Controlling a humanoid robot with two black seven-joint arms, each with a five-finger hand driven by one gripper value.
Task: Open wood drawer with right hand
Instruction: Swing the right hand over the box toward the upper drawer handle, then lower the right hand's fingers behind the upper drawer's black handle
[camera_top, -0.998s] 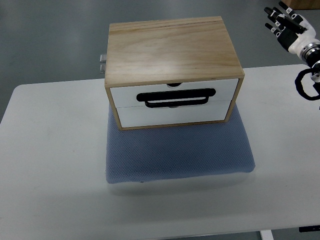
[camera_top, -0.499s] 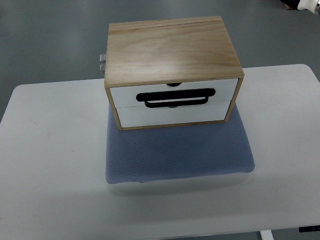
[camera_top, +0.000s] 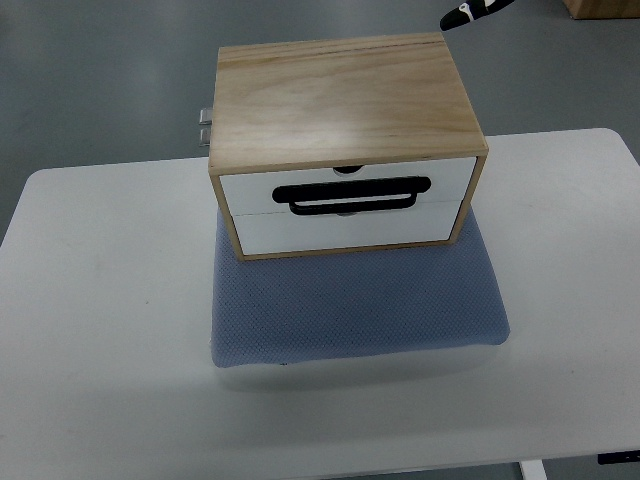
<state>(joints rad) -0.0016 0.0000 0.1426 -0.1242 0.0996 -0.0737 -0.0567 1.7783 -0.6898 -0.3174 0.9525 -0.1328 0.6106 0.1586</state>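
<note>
A wood box (camera_top: 345, 95) stands on a blue mat (camera_top: 355, 310) at the middle of the white table (camera_top: 100, 300). Its front carries two white drawers, both pushed in flush. The upper drawer (camera_top: 250, 188) has a black bar handle (camera_top: 355, 185). The lower drawer (camera_top: 340, 230) has a black loop handle (camera_top: 352, 208) just under that bar. Only a black and white sliver of a robot hand (camera_top: 470, 13) shows, at the top edge behind the box's back right corner. It touches nothing, and its arm is out of frame.
A small metal fitting (camera_top: 204, 125) sticks out of the box's left side at the back. A brown carton corner (camera_top: 603, 7) sits on the grey floor at top right. The table's edge runs close along the bottom of the picture.
The right hand, raised at the far right a second ago, went up out of the picture. A sliver of a hand now shows at the top edge, further left. The box has not moved.
</note>
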